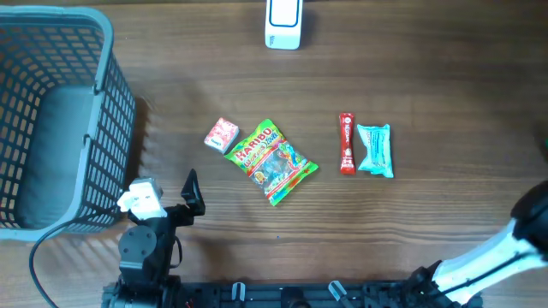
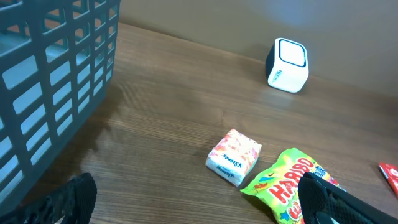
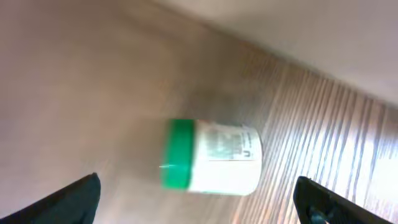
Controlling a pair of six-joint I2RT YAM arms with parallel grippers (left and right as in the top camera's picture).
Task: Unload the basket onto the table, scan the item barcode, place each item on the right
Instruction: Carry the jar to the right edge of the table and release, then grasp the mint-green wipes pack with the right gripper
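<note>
The white barcode scanner [image 1: 282, 24] [image 2: 287, 65] stands at the table's far edge. In the middle lie a small pink-and-white packet [image 1: 221, 135] [image 2: 234, 157], a Haribo bag [image 1: 274, 161] [image 2: 286, 183], a red stick pack [image 1: 347, 144] and a teal wrapper [image 1: 375, 150]. My left gripper [image 1: 167, 201] [image 2: 199, 208] is open low over the table, near the basket and short of the packet. My right gripper [image 3: 199, 205] is open, with nothing between its fingers. Just beyond it a white bottle with a green cap [image 3: 211, 155] lies blurred on its side. The overhead view shows only a sliver of this bottle's cap at its right edge, and not the right gripper.
A grey mesh basket [image 1: 111, 103] [image 2: 50, 81] fills the left side of the table. The right arm [image 1: 522, 231] runs along the front right corner and off the edge. Bare wood lies between the scanner and the snacks.
</note>
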